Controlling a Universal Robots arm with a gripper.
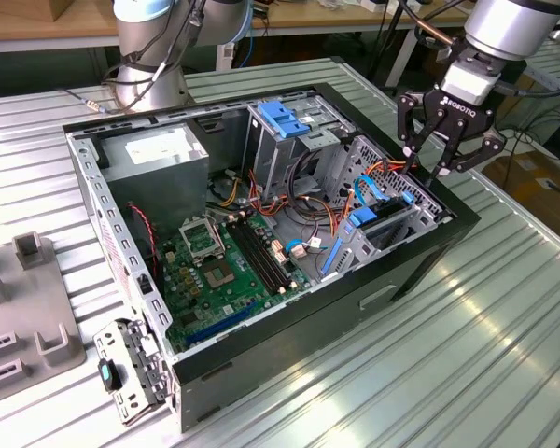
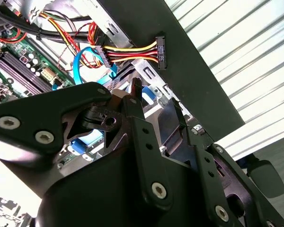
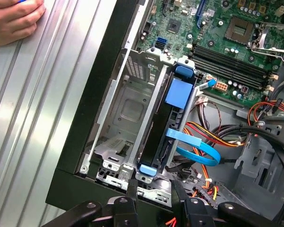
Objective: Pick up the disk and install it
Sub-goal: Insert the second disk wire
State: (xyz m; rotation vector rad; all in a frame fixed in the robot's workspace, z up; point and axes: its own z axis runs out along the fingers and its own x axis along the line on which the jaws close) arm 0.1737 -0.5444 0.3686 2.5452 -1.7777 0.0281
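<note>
While disk (image 3: 166,142) sits edge-up in case bay, gripper (image 1: 429,168) hovers above, jaws open, empty

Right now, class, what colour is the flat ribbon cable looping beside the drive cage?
Light blue; the cable shows best in the first wrist view.

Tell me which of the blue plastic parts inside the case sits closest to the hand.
The blue-framed disk standing in the drive cage just below the hand. The other blue bracket sits atop the cage farther toward the exterior view's left.
</note>
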